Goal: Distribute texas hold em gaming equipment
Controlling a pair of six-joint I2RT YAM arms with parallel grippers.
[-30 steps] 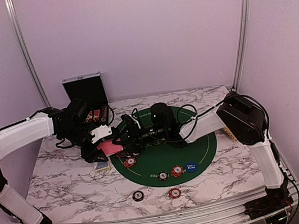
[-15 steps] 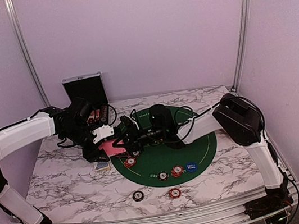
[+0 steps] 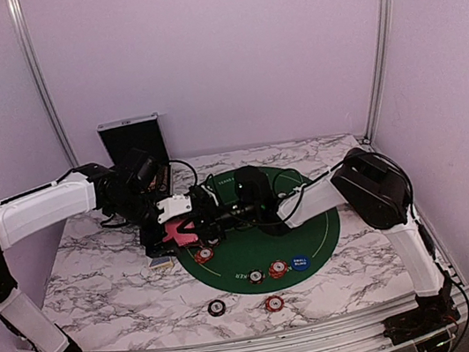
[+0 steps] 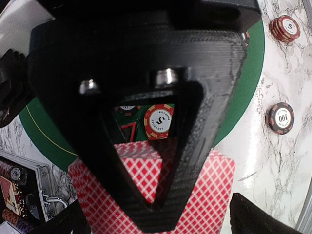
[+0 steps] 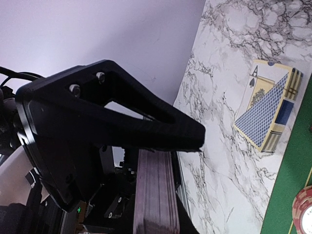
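Note:
A deck of pink-red-backed playing cards (image 3: pixel 172 231) hangs above the left rim of the green mat (image 3: pixel 318 227). My right gripper (image 3: pixel 191 226) is shut on it, and the right wrist view shows the deck (image 5: pixel 155 195) edge-on between its fingers (image 5: pixel 146 124). My left gripper (image 3: pixel 158 232) stands open around the deck (image 4: pixel 207 195), its fingertips (image 4: pixel 265 220) wide apart and off the cards. A red-orange chip (image 3: pixel 203 254) lies just below the deck. More chips (image 3: pixel 277 268) and a blue marker disc (image 3: pixel 300 264) rest on the mat's near part.
An open black case (image 3: pixel 133 143) with chips stands at the back left. A blue-backed card box (image 3: pixel 161 262) lies on the marble left of the mat. A black chip (image 3: pixel 216 307) and a red chip (image 3: pixel 274 303) sit off the mat near the front edge.
My right gripper has shut on the deck and my left gripper has opened and let it go. My left gripper has shifted slightly right.

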